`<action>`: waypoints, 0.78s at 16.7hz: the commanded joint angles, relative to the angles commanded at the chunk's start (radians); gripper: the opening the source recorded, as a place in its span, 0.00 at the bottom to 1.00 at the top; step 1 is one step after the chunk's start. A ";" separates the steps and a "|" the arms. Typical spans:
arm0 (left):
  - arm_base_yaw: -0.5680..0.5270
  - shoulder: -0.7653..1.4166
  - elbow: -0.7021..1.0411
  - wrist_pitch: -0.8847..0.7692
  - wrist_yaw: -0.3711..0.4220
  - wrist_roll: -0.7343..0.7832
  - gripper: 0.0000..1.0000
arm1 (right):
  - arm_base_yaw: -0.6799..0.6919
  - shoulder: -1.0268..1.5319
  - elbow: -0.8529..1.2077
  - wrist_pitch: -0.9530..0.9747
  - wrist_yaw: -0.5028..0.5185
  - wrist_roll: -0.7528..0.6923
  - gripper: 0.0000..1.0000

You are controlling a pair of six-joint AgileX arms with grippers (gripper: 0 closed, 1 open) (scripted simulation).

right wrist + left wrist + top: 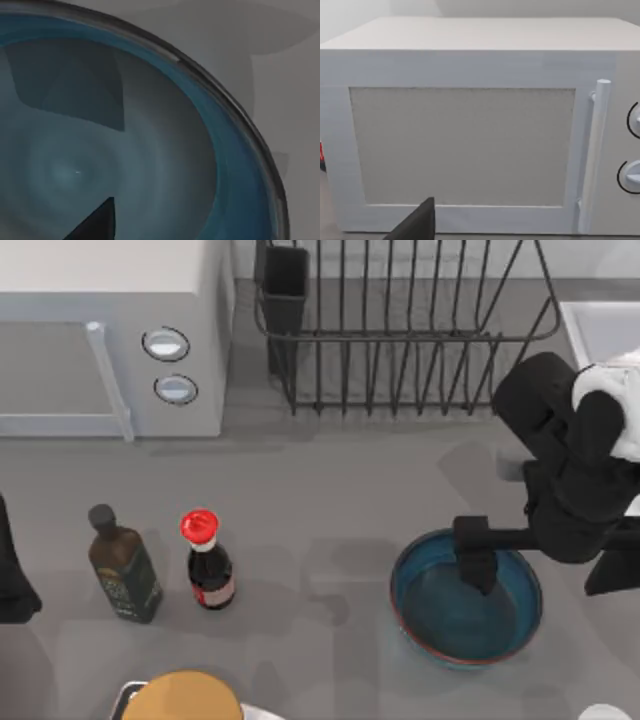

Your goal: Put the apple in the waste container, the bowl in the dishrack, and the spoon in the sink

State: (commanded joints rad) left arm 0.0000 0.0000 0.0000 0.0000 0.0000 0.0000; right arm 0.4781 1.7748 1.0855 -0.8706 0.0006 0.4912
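Bowl (466,608) sits on the table (330,500), right of centre and near the front edge in the top view; teal glaze, thin reddish-brown rim, upright. My right gripper (476,562) hangs over the bowl's back half, fingers pointing down into the inside; the arm comes in from the right side. Right wrist view looks straight into the bowl (150,150): blue inner wall, dark rim curving across, grey table beyond it. One dark fingertip (97,222) shows at the frame edge. Finger spread: cannot tell from any view, and whether the fingers touch the bowl wall: cannot tell.

Dishrack (400,330) stands at the back, behind the bowl and well apart from it; black utensil cup (284,285) at its left corner. Sink (600,330) is at the back right, just beside the rack; pale rim only in frame.

Microwave (110,335) is back left w/ two round knobs. Oil bottle (122,565) and red-capped sauce bottle (207,560) stand side by side, front left.

My left arm is parked at the table's left edge; its wrist view faces the microwave door (465,145), w/ one dark fingertip (417,222) at the frame edge. Its finger spread: cannot tell
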 joint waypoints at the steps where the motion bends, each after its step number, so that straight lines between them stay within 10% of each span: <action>1: 0.000 0.000 0.000 0.000 0.000 0.000 1.00 | 0.001 0.012 -0.025 0.034 0.000 0.001 1.00; 7: 0.000 0.000 0.000 0.000 0.000 0.000 1.00 | 0.002 0.029 -0.056 0.074 0.000 0.003 1.00; 13: 0.000 0.000 0.000 0.000 0.000 0.000 1.00 | 0.002 0.029 -0.056 0.074 0.000 0.003 0.55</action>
State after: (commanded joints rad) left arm 0.0000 0.0000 0.0000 0.0000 0.0000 0.0000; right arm 0.4802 1.8037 1.0293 -0.7965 0.0007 0.4939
